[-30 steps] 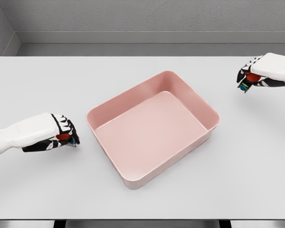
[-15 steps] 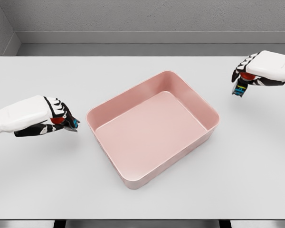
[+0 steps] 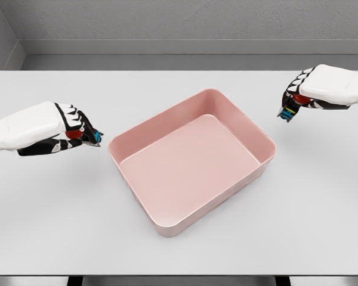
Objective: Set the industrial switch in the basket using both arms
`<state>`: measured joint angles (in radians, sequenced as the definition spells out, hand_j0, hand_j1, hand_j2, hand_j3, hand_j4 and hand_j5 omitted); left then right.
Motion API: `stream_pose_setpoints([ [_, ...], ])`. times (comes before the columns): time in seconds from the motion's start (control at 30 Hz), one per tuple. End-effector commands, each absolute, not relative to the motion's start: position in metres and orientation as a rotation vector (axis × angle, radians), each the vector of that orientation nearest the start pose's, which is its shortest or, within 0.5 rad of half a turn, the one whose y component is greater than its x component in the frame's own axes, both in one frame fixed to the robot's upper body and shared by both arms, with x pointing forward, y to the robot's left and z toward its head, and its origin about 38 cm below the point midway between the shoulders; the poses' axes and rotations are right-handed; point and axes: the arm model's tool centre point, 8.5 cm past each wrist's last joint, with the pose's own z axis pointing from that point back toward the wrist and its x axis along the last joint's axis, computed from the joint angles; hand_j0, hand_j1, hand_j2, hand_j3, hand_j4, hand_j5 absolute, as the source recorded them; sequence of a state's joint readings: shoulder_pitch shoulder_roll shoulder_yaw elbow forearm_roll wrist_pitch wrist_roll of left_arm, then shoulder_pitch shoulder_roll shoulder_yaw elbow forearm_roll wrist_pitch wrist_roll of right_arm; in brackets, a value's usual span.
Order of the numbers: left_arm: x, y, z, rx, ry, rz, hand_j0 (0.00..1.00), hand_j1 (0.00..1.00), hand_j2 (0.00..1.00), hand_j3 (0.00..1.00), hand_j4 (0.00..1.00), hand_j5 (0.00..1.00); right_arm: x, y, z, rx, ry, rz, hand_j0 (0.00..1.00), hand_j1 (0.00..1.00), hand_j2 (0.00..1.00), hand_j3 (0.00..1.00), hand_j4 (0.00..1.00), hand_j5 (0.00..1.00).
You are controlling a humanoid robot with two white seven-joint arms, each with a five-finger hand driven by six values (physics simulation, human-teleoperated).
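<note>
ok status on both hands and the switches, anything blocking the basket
Left robot hand shut on a switch, beside the basket. Right robot hand shut on the other switch, right of it. Nothing inside the basket, nothing blocking.

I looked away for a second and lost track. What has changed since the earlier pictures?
Both hands have closed in on the pink basket. The left hand rose and moved right, the right hand moved left, each still gripping a small red-and-black switch. The basket has not moved and holds nothing.
</note>
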<state>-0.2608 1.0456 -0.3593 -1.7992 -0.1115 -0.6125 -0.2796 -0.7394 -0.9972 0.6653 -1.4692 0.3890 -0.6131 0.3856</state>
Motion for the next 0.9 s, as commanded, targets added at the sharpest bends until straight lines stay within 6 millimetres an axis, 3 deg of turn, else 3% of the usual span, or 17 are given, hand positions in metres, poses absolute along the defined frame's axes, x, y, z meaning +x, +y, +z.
stream_pose_setpoints([
  [0.0,0.346,0.314,0.257,0.251,-1.835,-1.802,0.52,0.52,0.52,0.52,0.52,0.52,0.431,-0.343,0.283,-0.629,-1.462,2.111,0.53,0.53,0.53,0.53,0.53,0.53],
  [0.27,0.356,0.283,0.262,0.198,-1.928,-1.807,0.52,0.52,0.52,0.52,0.52,0.52,0.419,-0.328,0.293,-0.63,-1.502,2.167,0.53,0.53,0.53,0.53,0.53,0.53],
  [0.53,0.361,0.237,0.261,0.084,-2.015,-1.837,0.52,0.52,0.52,0.52,0.52,0.52,0.413,-0.312,0.296,-0.61,-1.545,2.199,0.53,0.53,0.53,0.53,0.53,0.53],
  [0.73,0.365,0.175,0.275,-0.052,-2.136,-1.904,0.51,0.51,0.51,0.51,0.51,0.51,0.403,-0.296,0.302,-0.597,-1.591,2.241,0.53,0.53,0.53,0.53,0.53,0.53],
  [0.77,0.365,0.17,0.278,-0.061,-2.144,-1.919,0.53,0.53,0.53,0.53,0.53,0.53,0.401,-0.294,0.302,-0.593,-1.597,2.247,0.53,0.53,0.53,0.53,0.53,0.53],
  [0.83,0.367,0.173,0.282,-0.047,-2.148,-1.915,0.81,0.81,0.81,0.81,0.81,0.81,0.401,-0.292,0.302,-0.587,-1.602,2.247,0.53,0.53,0.53,0.53,0.53,0.53],
  [0.87,0.367,0.177,0.284,-0.034,-2.143,-1.915,0.9,0.9,0.9,0.9,0.9,0.9,0.4,-0.29,0.302,-0.585,-1.61,2.252,0.53,0.53,0.53,0.53,0.53,0.53],
])
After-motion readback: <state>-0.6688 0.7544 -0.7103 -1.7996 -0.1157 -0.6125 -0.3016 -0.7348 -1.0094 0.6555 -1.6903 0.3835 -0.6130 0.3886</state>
